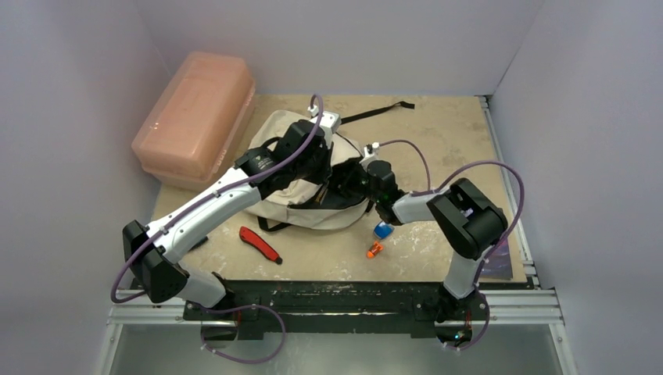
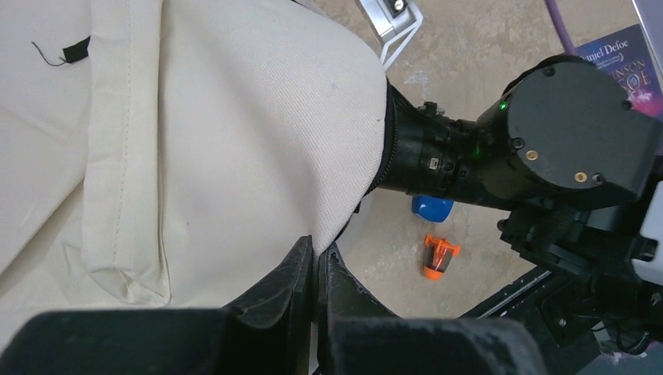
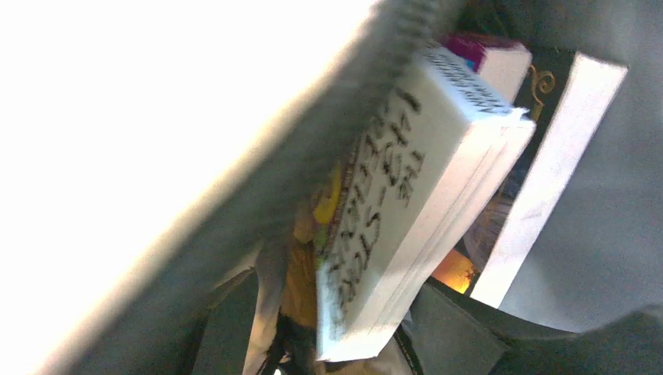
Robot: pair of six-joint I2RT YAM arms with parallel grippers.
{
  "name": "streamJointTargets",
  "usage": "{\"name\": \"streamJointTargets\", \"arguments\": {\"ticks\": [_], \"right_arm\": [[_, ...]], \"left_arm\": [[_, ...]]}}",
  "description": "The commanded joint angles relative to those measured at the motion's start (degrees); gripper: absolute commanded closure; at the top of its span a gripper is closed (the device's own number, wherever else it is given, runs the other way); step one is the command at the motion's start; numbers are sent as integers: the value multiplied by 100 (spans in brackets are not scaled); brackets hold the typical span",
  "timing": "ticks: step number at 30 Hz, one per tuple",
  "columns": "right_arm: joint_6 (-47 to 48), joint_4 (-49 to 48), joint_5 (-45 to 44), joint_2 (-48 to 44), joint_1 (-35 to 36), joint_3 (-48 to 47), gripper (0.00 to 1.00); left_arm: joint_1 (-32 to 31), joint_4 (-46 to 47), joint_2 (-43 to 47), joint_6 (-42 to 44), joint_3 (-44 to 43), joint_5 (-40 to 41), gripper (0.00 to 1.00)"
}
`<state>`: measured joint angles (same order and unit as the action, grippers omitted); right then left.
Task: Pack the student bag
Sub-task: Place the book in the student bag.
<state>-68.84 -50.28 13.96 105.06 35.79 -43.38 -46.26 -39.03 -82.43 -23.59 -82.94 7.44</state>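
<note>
The beige student bag (image 1: pixel 301 205) lies mid-table with its mouth facing right. My left gripper (image 1: pixel 319 170) is over its top; in the left wrist view it (image 2: pixel 319 256) is shut on the edge of the bag's cream fabric (image 2: pixel 234 141) and holds the mouth up. My right gripper (image 3: pixel 344 336) is inside the bag; its jaws stand on either side of the lower end of a white paperback with black lettering (image 3: pixel 406 180). Two more books (image 3: pixel 547 156) stand behind it in the bag. The right wrist (image 2: pixel 438 156) goes in under the fabric.
A rigid pink box (image 1: pixel 195 117) stands at the back left. A red utility knife (image 1: pixel 259 244) lies at the front. A blue item (image 1: pixel 382 230) and an orange item (image 1: pixel 374 250) lie right of the bag. A book (image 1: pixel 500 262) lies at the right edge.
</note>
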Motion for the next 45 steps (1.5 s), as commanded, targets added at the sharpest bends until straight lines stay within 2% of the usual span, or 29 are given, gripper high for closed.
{"name": "streamJointTargets", "arguments": {"ticks": [1,4,8,14,16,19,22,25,29,33,36,41,45], "right_arm": [[819,836,7,-626,-71,-52,19],[1314,1626,41,-916,-79,-124,10],[1872,2532,-51,-1116,-86,-282,6],[1961,2635,-131,-1144,-103,-110,9],[1928,2508,-73,-1206,-103,-11,19],[1924,2195,-80,-1139,-107,-17,44],[1763,1831,46,-826,-107,-201,59],[1656,1564,285,-497,-80,-501,67],[1903,1729,329,-398,-81,-886,70],[2010,1981,294,-657,-139,-753,66],[2129,2178,288,-1146,-203,-128,54],[2807,3162,-225,-2720,-367,898,27],[2837,4088,-411,-3996,-979,1444,19]], "left_arm": [[-47,324,-25,-118,-300,-369,100],[-43,287,-29,-65,-278,-352,100],[-41,281,35,-57,-183,-227,100],[-41,288,69,10,-163,-285,100],[-41,269,97,6,-171,-249,100],[-41,319,145,-37,-94,-262,100],[-41,335,138,-59,-63,-331,100],[-41,311,101,-71,-51,-366,100],[-41,362,83,-193,6,-354,100],[-44,353,-2,-300,5,-391,100],[-48,305,-89,-312,-23,-410,100],[-32,270,-221,-303,-15,-454,100],[-32,342,-309,-304,115,-581,100]]}}
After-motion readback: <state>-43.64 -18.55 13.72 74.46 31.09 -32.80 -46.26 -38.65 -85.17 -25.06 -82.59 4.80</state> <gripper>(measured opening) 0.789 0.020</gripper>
